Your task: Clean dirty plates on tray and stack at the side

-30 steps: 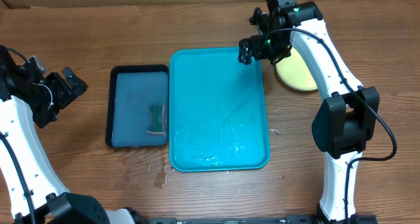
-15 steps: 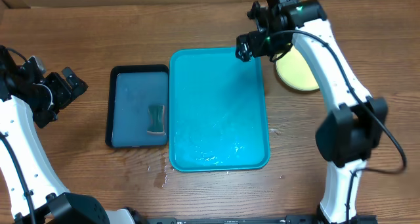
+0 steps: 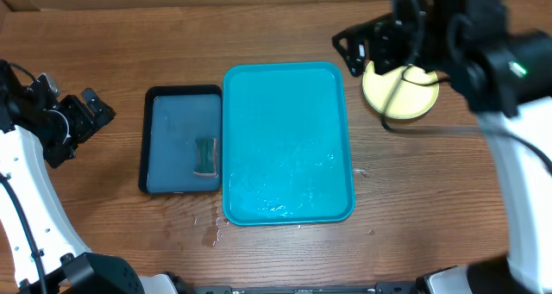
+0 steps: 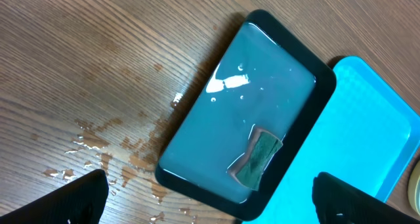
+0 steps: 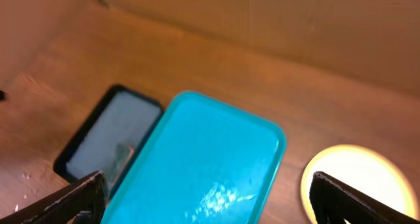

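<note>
Looking at the fingers (image 4: pixel 85 198) first: both pairs spread as wide as they go, nothing in either one; left gripper (image 3: pixel 84 117) hangs off to the left of the dark tray (image 3: pixel 153 139), right gripper (image 3: pixel 355 48) sits high over the far right corner of the tray (image 3: pixel 289 78).

The tray is bare of plates, just wet and shiny; the plates (image 3: pixel 414 100) sit on the table just right of that far corner, pale yellow one on top; from above I can't count what's under it. The sponge (image 3: pixel 204 156) lies in the water in the dark tray; some drips (image 3: pixel 211 229) on the wood by the near left corner.

So I'd call the job basically finished; maybe only parking the arms is left.

Compared with a second back: my right arm has lifted way up toward the overhead cam and swung right, uncovering the plates; left arm, trays and sponge haven't budged.
</note>
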